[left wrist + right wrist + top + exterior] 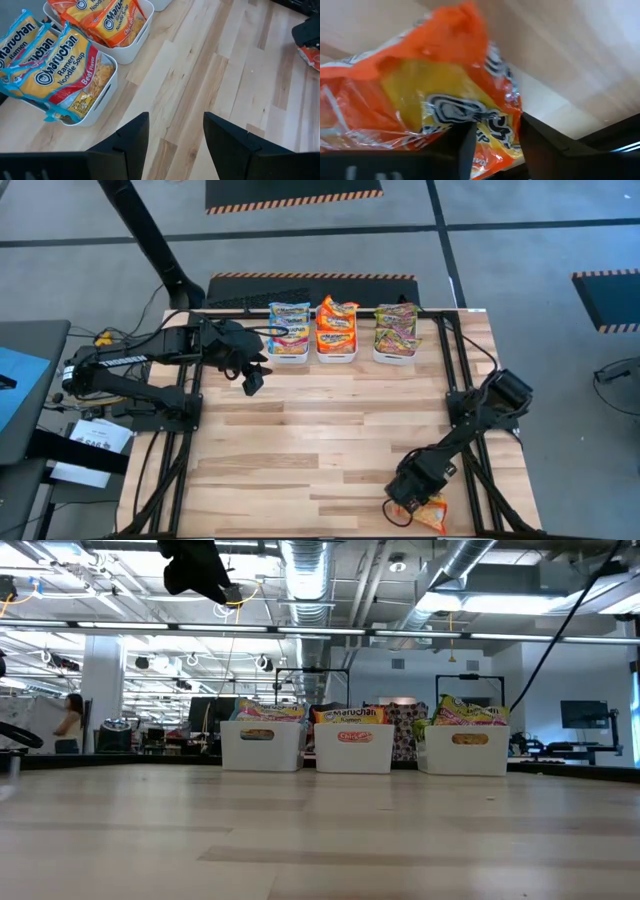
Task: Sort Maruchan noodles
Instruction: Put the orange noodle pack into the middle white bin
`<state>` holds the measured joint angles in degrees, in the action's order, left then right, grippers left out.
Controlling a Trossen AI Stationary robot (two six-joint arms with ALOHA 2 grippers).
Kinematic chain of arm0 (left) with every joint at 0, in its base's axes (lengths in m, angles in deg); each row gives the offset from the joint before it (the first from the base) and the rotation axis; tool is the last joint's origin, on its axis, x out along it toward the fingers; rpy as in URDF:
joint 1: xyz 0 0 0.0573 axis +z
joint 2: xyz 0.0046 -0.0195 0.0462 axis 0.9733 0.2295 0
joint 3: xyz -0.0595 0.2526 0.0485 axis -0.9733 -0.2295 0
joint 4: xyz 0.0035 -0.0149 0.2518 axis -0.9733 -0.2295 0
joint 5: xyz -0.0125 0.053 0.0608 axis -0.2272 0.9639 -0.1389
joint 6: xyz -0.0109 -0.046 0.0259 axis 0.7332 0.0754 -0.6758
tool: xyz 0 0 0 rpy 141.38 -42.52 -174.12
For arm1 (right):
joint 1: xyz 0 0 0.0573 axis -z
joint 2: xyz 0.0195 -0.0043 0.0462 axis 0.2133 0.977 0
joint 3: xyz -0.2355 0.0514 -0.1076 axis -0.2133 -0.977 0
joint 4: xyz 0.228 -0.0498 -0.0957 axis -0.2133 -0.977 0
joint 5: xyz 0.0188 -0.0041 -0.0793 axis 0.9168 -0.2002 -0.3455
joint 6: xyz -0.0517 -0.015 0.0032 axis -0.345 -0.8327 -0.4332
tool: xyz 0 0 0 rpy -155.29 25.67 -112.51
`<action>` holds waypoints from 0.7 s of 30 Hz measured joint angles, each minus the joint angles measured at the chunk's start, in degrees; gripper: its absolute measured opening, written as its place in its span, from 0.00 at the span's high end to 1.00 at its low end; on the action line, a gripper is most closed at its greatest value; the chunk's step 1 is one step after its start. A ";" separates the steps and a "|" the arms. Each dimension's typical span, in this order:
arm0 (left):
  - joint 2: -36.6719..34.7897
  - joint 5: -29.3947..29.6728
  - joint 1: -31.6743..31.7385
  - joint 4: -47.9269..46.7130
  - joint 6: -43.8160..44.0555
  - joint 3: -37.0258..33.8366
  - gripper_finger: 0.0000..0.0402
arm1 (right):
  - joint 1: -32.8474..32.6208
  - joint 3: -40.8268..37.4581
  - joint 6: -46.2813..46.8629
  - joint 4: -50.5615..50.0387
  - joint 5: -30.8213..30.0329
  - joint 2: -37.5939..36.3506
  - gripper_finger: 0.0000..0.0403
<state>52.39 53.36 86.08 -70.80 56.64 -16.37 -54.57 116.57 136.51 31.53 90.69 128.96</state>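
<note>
Overhead, the wooden table [330, 440] carries three white bins in a row along its far edge, and everything else is easiest placed against that row. The left bin [288, 352] holds pale yellow-and-blue packets [290, 320], the middle bin [335, 354] orange packets [336, 328], and the right bin [394, 357] green-yellow packets [396, 325]; all of them stand on edge, leaning against one another, with their printed faces turned toward the near side of the table.

The left arm [130, 365] reaches in from the side and its left gripper [253, 380] hangs just beside the left bin, slightly nearer than the row, above the wood. Its fingers [131, 142] are spread apart with nothing between them.

The right gripper [405, 502] is well apart from the bins, at the near right corner of the table. It is down on a single orange packet [430, 515] that lies almost flat at the table's near edge. This packet is roughly square, so no long axis stands out. In the right wrist view the packet's lower edge sits between the two fingers [465, 150], but whether they have clamped on it or only straddle it cannot be told.
</note>
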 joint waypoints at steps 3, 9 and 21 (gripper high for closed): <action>0.00 0.00 0.00 0.00 -0.17 0.00 0.57 | 0.47 0.04 0.02 0.94 1.42 1.06 0.71; -0.01 0.04 0.00 -0.02 -0.86 0.00 0.57 | 1.28 -0.10 0.40 0.77 1.50 0.81 0.93; -0.01 0.46 0.00 -0.01 -3.45 -0.02 0.57 | 2.75 7.79 0.50 -9.39 -3.27 0.91 0.99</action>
<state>52.38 53.82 86.08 -70.81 53.19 -16.38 -51.82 124.35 137.01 22.14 87.42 129.87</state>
